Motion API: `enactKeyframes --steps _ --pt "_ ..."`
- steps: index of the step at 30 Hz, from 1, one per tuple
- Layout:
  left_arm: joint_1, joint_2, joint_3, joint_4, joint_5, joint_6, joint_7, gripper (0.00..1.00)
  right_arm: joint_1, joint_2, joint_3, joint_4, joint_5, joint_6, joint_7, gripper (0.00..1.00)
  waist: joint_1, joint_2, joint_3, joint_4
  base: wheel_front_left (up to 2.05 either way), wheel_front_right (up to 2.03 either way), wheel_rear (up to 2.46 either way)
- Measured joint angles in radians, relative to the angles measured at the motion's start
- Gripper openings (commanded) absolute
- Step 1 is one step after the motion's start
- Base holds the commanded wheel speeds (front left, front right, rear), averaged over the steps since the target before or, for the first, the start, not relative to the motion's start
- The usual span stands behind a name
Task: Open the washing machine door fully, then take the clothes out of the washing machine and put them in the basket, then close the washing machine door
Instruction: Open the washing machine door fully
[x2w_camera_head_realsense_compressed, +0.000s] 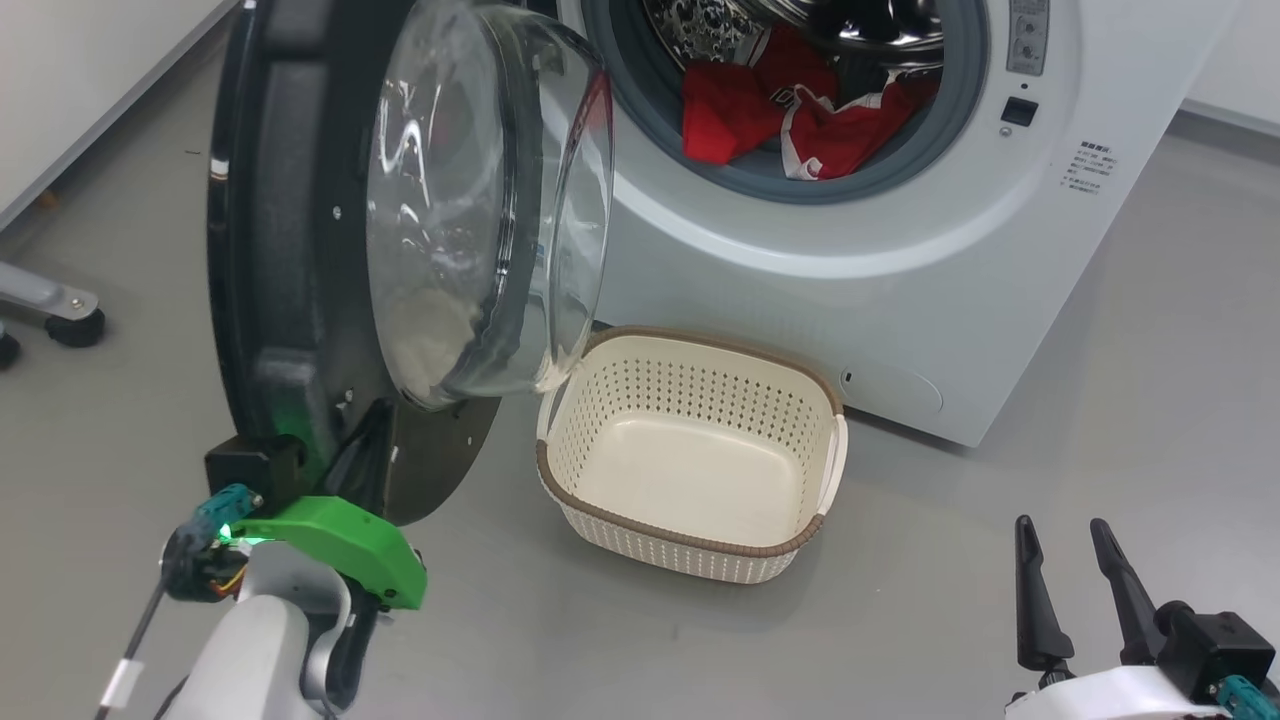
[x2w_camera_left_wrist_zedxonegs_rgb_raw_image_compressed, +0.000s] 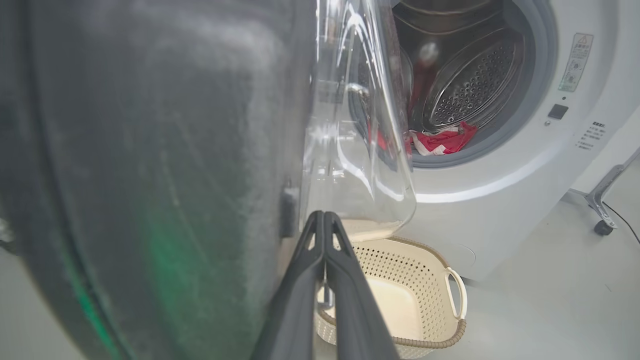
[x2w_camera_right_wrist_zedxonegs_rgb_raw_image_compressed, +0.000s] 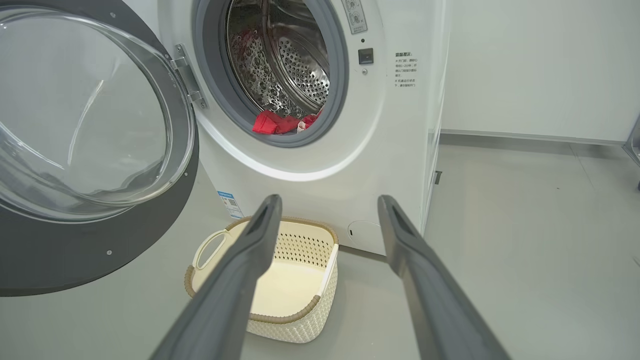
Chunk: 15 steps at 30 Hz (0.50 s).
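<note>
The washing machine (x2w_camera_head_realsense_compressed: 850, 270) stands with its door (x2w_camera_head_realsense_compressed: 280, 250) swung wide to the left, glass bowl facing right. Red clothes (x2w_camera_head_realsense_compressed: 740, 110) with white trim lie at the drum's front lip, also seen as clothes (x2w_camera_right_wrist_zedxonegs_rgb_raw_image_compressed: 277, 122) from the right wrist. The cream basket (x2w_camera_head_realsense_compressed: 700, 400) sits on the floor in front of the machine, with nothing in it. My left gripper (x2w_camera_left_wrist_zedxonegs_rgb_raw_image_compressed: 324, 215) is shut, fingers pressed together along the door's inner face just below the glass bowl; its green wrist piece (x2w_camera_head_realsense_compressed: 340, 545) shows under the door's lower edge. My right gripper (x2w_camera_head_realsense_compressed: 1060, 522) is open at the lower right, holding nothing, well short of the basket (x2w_camera_right_wrist_zedxonegs_rgb_raw_image_compressed: 300, 245).
A castor foot of a metal stand (x2w_camera_head_realsense_compressed: 60, 315) rests on the grey floor at the far left. Another castor (x2w_camera_left_wrist_zedxonegs_rgb_raw_image_compressed: 602, 227) shows beside the machine's right side. A white wall (x2w_camera_right_wrist_zedxonegs_rgb_raw_image_compressed: 525, 65) runs behind the machine. Open floor lies right of the basket.
</note>
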Motion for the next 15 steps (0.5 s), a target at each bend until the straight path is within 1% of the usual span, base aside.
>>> enactKeyframes --steps 9,15 --pt "-0.004 0.042 0.092 -0.002 -0.043 0.019 -0.033 0.00 -0.023 -0.019 0.004 -0.013 -0.011 0.001 0.009 1.00 0.0000 0.0000 0.062 0.001 0.00 0.00 0.00" --pt "-0.029 0.052 0.155 -0.002 -0.085 0.035 -0.052 0.00 -0.046 -0.027 0.006 -0.022 -0.019 0.001 0.019 1.00 0.0000 0.0000 0.107 -0.005 0.00 0.00 0.00"
